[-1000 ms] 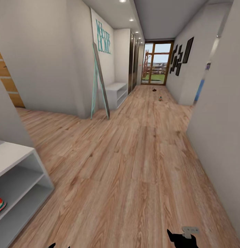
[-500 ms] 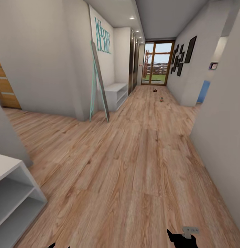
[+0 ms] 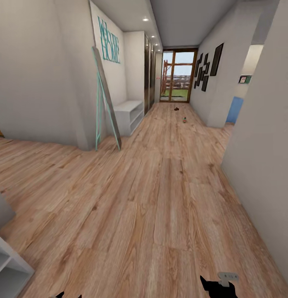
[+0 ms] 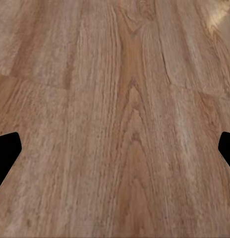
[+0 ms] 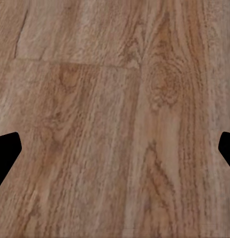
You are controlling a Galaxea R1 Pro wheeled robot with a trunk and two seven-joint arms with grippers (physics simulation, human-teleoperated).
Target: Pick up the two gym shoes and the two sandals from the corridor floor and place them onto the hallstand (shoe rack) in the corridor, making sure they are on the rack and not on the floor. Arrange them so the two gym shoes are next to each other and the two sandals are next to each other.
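Head view: a long corridor runs ahead over the corridor floor (image 3: pixel 160 198) toward a glazed door (image 3: pixel 177 75). The right end effector (image 3: pixel 218 286) shows as a dark shape at the lower edge, the left end effector (image 3: pixel 68 295) as two dark tips; their opening cannot be judged from here. Far ahead of both, near the door, two small objects lie on the planks: a dark one (image 3: pixel 176 109) and, nearer, a brownish one (image 3: pixel 184 120); they are too small to identify or to tell which way they point. A corner of a pale grey shelf unit (image 3: pixel 9 267) sits just off the left end effector's outer side. Farther along that wall stand a leaning mirror (image 3: pixel 105 99) and a white bench (image 3: pixel 129 116).

Left wrist view: fingertips (image 4: pixel 6 151) wide apart, nothing between them, bare planks beyond.

Right wrist view: fingertips (image 5: pixel 6 148) equally spread and empty, over knotted wood grain.
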